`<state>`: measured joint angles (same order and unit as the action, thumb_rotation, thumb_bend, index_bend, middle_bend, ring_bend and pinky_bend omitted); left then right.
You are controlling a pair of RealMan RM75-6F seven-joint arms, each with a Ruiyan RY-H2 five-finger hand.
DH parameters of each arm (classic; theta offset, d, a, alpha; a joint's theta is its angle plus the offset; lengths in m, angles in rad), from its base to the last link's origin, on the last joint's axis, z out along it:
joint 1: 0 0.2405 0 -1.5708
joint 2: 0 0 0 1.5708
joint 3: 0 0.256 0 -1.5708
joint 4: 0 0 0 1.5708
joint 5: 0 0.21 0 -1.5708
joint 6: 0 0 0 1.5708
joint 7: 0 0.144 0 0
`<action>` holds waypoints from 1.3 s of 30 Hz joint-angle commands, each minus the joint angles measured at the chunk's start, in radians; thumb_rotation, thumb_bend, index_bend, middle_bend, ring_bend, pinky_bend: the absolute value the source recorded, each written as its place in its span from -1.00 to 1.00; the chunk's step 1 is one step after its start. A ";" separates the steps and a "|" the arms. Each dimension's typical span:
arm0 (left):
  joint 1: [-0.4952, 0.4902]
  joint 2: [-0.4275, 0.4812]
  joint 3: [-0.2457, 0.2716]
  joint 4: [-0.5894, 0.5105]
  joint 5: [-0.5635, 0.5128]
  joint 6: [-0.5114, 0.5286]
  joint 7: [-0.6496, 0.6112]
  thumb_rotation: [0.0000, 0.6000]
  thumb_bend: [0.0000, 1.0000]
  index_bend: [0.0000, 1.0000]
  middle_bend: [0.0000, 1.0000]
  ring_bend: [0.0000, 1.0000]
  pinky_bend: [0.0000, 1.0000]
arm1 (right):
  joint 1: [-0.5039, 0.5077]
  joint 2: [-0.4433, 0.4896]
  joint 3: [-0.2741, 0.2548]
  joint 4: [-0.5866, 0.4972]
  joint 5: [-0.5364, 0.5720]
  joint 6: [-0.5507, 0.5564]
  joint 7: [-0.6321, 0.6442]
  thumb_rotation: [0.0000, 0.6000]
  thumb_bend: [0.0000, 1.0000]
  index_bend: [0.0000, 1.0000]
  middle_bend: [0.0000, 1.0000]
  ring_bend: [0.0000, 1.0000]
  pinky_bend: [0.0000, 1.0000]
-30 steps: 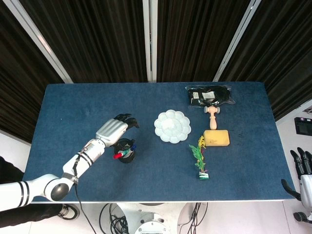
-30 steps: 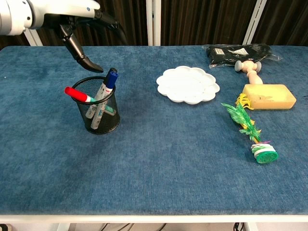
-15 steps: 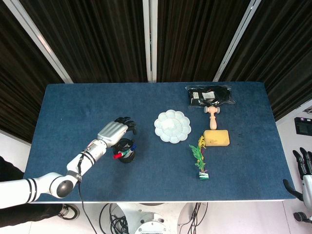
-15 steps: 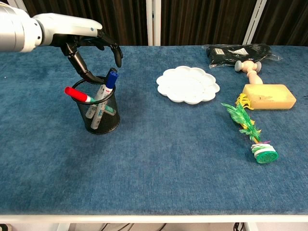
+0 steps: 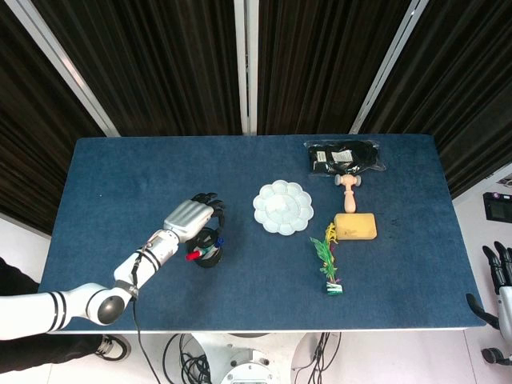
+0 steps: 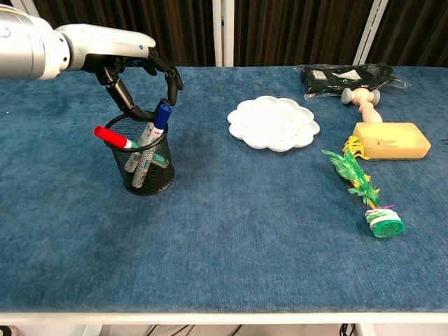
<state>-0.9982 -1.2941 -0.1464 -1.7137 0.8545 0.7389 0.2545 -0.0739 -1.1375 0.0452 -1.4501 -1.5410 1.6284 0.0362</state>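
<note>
Black mesh makes up the pen cup (image 6: 143,162), which stands on the left part of the blue tabletop (image 6: 231,231) with its markers leaning out over the rim, so your left hand (image 6: 129,66) comes at it from above. Its fingers (image 6: 126,103) are spread and hold nothing, one reaching to the rim beside the blue marker (image 6: 158,119). Your right hand (image 5: 498,276) hangs off the tabletop's edge, fingers loosely apart and empty.

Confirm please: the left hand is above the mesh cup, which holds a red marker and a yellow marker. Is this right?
Not quite. The second marker has a blue cap, not yellow, as the chest view shows. The left hand is above the mesh cup, which also holds the red marker.
</note>
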 commanded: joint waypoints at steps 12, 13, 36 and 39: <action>-0.009 -0.002 0.002 0.002 -0.010 -0.006 -0.022 1.00 -0.32 -0.05 -0.66 -0.99 -0.80 | 0.001 0.000 0.001 0.002 0.002 -0.003 0.002 1.00 -0.63 -1.00 -1.00 -1.00 -1.00; -0.009 -0.002 0.003 0.003 -0.009 -0.006 -0.023 1.00 -0.32 -0.04 -0.66 -0.99 -0.80 | 0.001 0.000 0.001 0.002 0.002 -0.003 0.002 1.00 -0.63 -1.00 -1.00 -1.00 -1.00; -0.015 -0.003 0.010 0.010 -0.013 -0.006 -0.039 1.00 -0.27 0.09 -0.63 -0.99 -0.80 | 0.000 0.002 0.002 0.001 0.005 -0.003 0.002 1.00 -0.63 -1.00 -1.00 -1.00 -1.00; -0.013 0.001 0.004 0.003 -0.014 0.001 -0.045 1.00 -0.27 0.12 -0.61 -0.99 -0.79 | 0.000 0.002 0.003 0.000 0.005 -0.002 0.002 1.00 -0.62 -1.00 -1.00 -1.00 -1.00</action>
<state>-1.0121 -1.2944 -0.1407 -1.7086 0.8411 0.7376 0.2111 -0.0735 -1.1352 0.0479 -1.4502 -1.5364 1.6266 0.0383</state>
